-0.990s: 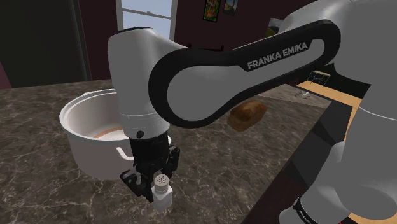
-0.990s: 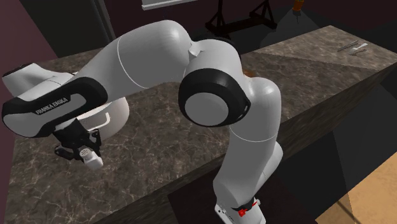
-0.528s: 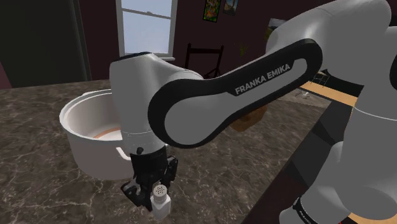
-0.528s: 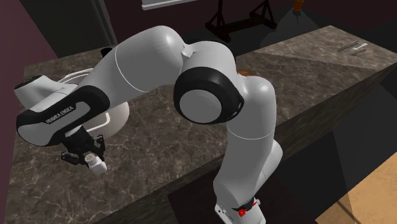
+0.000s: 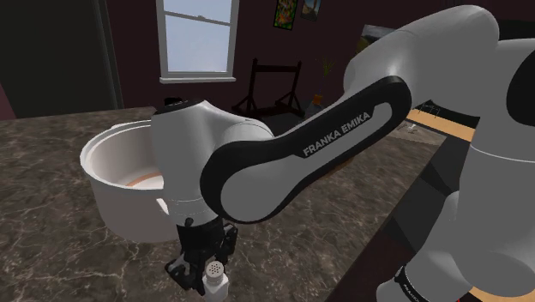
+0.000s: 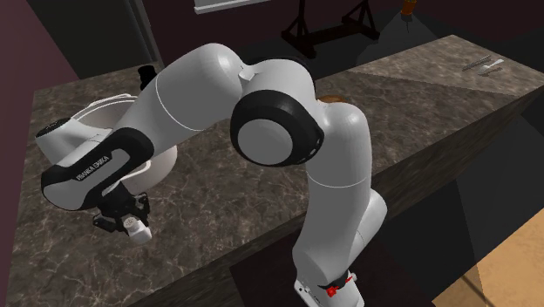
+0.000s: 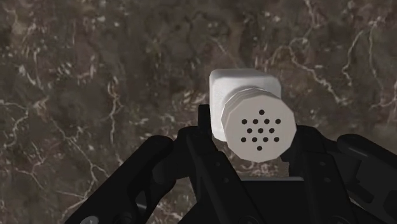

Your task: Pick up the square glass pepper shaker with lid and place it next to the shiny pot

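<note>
White square shaker [image 7: 251,114] — round perforated lid, upright, clasped in the tool [image 7: 252,137], beside white pot [image 5: 120,202] — open-topped

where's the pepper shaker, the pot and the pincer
pepper shaker [image 7: 259,130], wrist view, on its holed lid
pot [image 5: 120,204], shoulder view, on its outer wall
pincer [image 5: 205,268], shoulder view, midway between its fingertips

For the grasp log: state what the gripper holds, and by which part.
The gripper holds the white square pepper shaker. Its fingers clasp two opposite sides of the body, just under the round perforated lid.
</note>
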